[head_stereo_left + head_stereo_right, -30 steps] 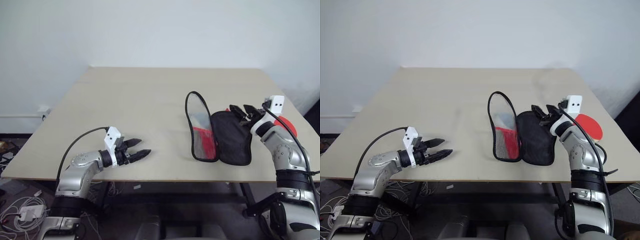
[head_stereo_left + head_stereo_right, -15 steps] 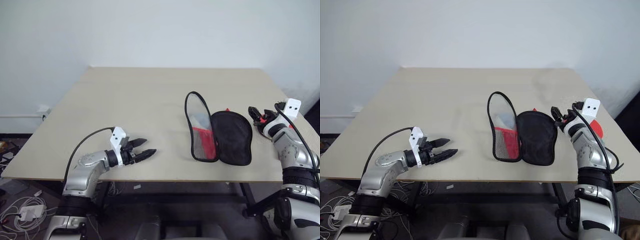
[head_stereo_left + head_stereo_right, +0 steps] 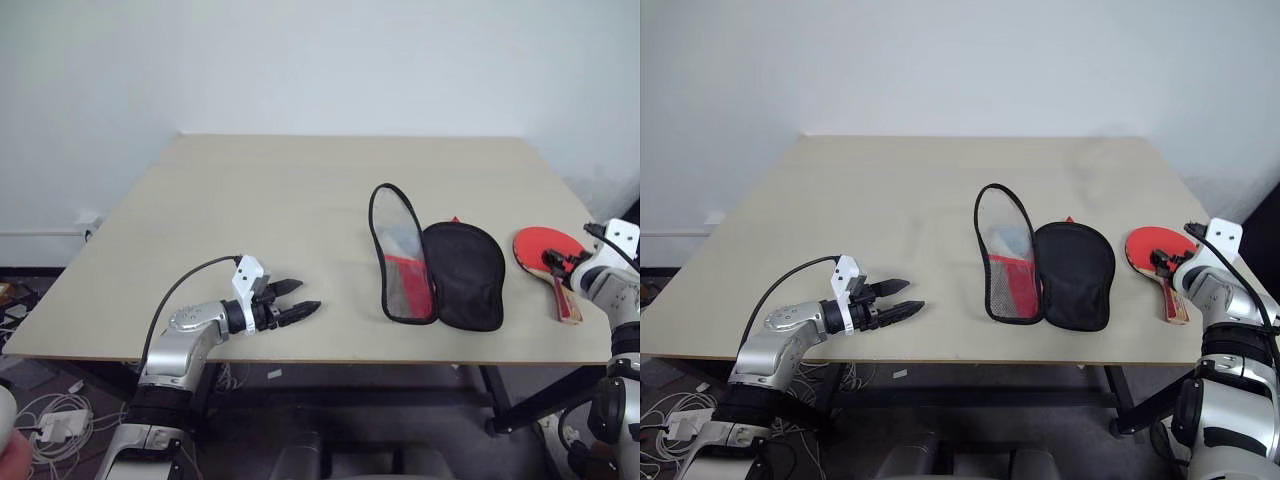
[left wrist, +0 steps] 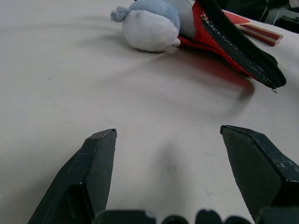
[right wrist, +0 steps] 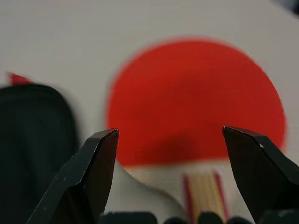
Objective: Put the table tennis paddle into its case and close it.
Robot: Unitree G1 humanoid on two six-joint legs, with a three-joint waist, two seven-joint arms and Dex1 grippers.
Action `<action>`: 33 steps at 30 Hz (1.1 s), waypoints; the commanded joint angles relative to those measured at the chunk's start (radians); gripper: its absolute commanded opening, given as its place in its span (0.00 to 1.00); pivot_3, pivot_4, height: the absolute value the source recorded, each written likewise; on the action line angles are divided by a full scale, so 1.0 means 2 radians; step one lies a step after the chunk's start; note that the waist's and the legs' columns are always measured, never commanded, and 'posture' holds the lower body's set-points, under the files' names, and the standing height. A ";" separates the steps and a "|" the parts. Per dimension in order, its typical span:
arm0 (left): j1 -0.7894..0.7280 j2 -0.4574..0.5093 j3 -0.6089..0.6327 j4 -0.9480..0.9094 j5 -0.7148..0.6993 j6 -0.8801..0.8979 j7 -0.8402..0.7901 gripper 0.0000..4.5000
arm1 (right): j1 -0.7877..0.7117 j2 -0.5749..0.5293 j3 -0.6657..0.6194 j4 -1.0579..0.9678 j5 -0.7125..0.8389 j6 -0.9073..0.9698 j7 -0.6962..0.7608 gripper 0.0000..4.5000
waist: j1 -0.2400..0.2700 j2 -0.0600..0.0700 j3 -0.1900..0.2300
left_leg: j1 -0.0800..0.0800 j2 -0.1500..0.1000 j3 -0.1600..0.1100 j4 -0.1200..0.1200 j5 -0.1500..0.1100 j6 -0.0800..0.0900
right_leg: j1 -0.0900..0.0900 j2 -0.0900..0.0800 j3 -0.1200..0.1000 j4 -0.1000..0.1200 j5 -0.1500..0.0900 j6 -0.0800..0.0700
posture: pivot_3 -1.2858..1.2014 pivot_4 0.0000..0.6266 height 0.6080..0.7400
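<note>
Paddle (image 3: 1152, 256): lies flat on the table (image 3: 890, 200), red face up, handle toward the near edge, just beside the case on its right and apart from it.
Case (image 3: 440, 270): unzipped and spread open; the black-lined half lies flat, the mesh-lined half stands up on its edge. A small blue-and-white soft toy (image 4: 152, 25) sits at the opening.
Right gripper (image 3: 1167, 262): jaws apart, nothing between them. The handle's upper end and the lower rim of the red face lie ahead of the jaws and between their lines; contact cannot be told.
Left gripper (image 3: 295, 304): jaws wide apart, empty, low over bare table; case well ahead of the jaws and off to one side.
Handling, paddle: judged stiff and light; the rubber face likely grips well but marks easily, and the flat blade offers little edge to pinch off the table.
Hold point: judged best on the wooden handle, across its narrow sides near the blade, leaving the face free to slide in.
Handling, case: soft fabric, likely to shift or fold when pushed; the upright half may need steadying.
Stage: paddle not yet lifted; case open, zip undone.
</note>
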 commanded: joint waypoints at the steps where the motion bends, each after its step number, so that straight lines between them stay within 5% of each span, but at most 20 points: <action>1: -0.016 0.001 0.002 -0.005 0.000 -0.009 -0.005 0.84 | -0.025 -0.016 -0.012 0.009 0.001 0.020 -0.006 0.86 | -0.001 0.000 0.000 | 0.000 0.000 0.000 0.000 0.000 0.000 | 0.000 0.000 0.001 0.000 0.000 0.000 | 0.52 0.00 0.82; 18: -0.039 0.002 0.000 0.022 0.004 -0.015 -0.018 0.84 | 0.035 0.000 0.002 -0.117 0.010 0.152 0.037 0.86 | 0.000 0.000 0.000 | 0.000 0.000 0.000 0.000 0.001 0.001 | 0.000 0.000 0.001 0.000 0.000 0.000 | 0.52 0.00 0.82; 21: -0.043 0.000 -0.001 0.023 0.005 -0.015 -0.017 0.84 | 0.037 0.006 0.012 -0.124 -0.003 0.148 0.028 0.72 | -0.001 0.000 0.000 | 0.000 0.000 0.000 0.000 0.001 0.001 | 0.000 0.001 0.000 0.000 0.000 0.000 | 0.52 0.00 0.82; 27: -0.046 0.000 -0.002 0.027 0.008 -0.017 -0.019 0.84 | 0.031 0.015 0.022 -0.117 -0.026 0.120 0.009 0.26 | -0.002 0.000 0.000 | 0.000 0.000 0.000 0.000 0.000 0.001 | 0.000 0.001 0.000 0.000 0.000 0.000 | 0.52 0.00 0.82; 33: -0.049 -0.001 -0.003 0.026 0.008 -0.014 -0.020 0.84 | 0.018 0.023 0.004 -0.128 -0.030 0.080 -0.023 0.25 | -0.002 -0.001 0.000 | 0.000 0.000 0.000 0.002 0.000 0.000 | 0.001 0.000 0.001 0.000 0.002 0.000 | 0.52 0.00 0.82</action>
